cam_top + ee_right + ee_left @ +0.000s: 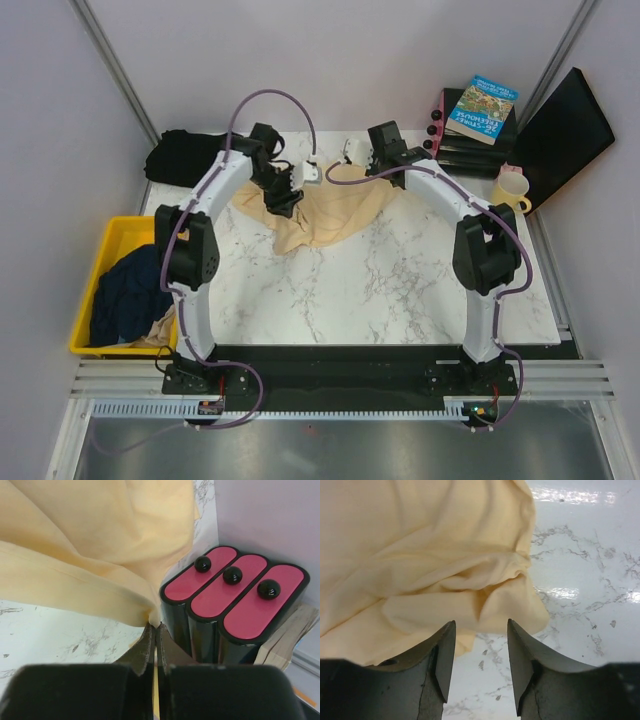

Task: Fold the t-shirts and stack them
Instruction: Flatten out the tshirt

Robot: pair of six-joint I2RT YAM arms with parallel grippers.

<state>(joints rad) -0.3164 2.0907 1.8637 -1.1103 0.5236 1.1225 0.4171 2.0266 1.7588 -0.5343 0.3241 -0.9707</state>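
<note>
Cream-yellow t-shirt (pixel 325 215) cloth is pinched at one edge between the pressed-together fingers of the right tool (pixel 155 630), just beside three red-lidded black cases (pixel 232 597) near the far edge of the desk (pixel 400 290). The left tool (pixel 481 650) is held with its jaws spread and nothing between them, close over a rumpled lobe of the same shirt. The shirt is bunched along the middle of the far edge, not yet laid flat. A black t-shirt (pixel 185 158) is piled at the far left corner, and a navy t-shirt (pixel 125 290) is kept in a yellow bin (pixel 128 228) off the left edge. For a clean spread, a single-layer corner opposite the right grip should be taken by the left tool, and the cloth drawn taut toward the near edge before any fold is made.
</note>
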